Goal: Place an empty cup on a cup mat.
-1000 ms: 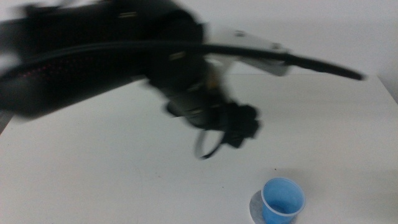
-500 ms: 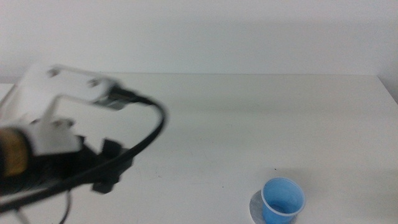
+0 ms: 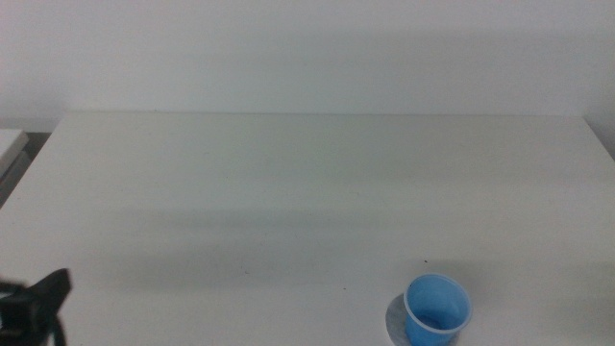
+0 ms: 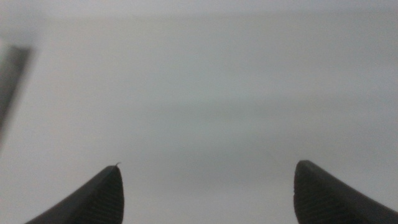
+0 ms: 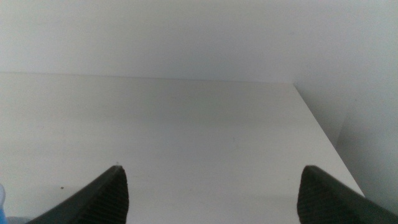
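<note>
The blue cup (image 3: 438, 309) stands upright on the grey cup mat (image 3: 395, 316) at the front right of the table in the middle view; only the mat's left edge shows past the cup. A sliver of the cup (image 5: 2, 198) shows in the right wrist view. My left gripper (image 4: 208, 186) is open and empty over bare table; part of its arm (image 3: 34, 300) shows at the bottom left corner of the middle view, far from the cup. My right gripper (image 5: 211, 190) is open and empty, out of the middle view.
The white table (image 3: 307, 192) ends at a far edge against a pale wall. Its right edge (image 5: 323, 137) shows in the right wrist view. A pale object (image 3: 12, 144) lies just off the table's left side.
The left arm has pulled back from above the table's middle to the bottom left corner. The cup and mat have not moved.
</note>
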Controlling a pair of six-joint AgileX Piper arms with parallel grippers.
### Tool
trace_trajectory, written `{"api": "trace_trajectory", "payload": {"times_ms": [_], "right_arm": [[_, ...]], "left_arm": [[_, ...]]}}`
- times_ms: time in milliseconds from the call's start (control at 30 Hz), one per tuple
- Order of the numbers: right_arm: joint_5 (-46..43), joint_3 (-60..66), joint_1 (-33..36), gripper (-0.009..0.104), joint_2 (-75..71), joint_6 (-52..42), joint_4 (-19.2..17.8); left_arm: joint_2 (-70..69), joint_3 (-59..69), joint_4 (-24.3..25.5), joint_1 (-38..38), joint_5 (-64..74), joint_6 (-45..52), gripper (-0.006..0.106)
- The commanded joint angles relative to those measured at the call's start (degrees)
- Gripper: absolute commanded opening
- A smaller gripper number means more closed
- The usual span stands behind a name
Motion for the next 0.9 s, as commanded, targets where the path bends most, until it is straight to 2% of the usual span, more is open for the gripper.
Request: {"api": "trace_trajectory", "payload": {"times_ms": [0, 133, 400, 500, 567, 867], "right_arm": [[-0.38, 0.19, 0.07, 0.093, -0.28, -0.23, -0.34], [-0.38, 0.19, 0.07, 0.093, -0.28, -0.23, -0.34], [-0.38, 0.19, 0.07, 0.093, -0.28, -0.23, -0.34], [-0.38, 0.19, 0.07, 0.093, -0.28, -0.23, -0.34], [-0.38, 0.19, 0.07, 0.093, -0.28, -0.23, -0.34], [-0.38, 0.19, 0.07, 0.093, -0.28, -0.23, -0.34]], "left_arm": [[-5.31, 3.26, -1.87, 3.60, -3.01, 3.36, 0.094], [-12.37, 7.90, -2.00, 6.16, -6.16, 3.36, 0.094], [-18.48, 15.33, -1.68, 6.16, -15.35, 3.36, 0.094], [-19.15, 17.81, 1.71, 6.16, -21.85, 1.42, 0.094], [-20.78, 17.81, 3.92, 6.16, -19.01, -0.35, 0.094], [-20.78, 17.81, 5.13, 6.16, -19.91, 0.20, 0.094]]}}
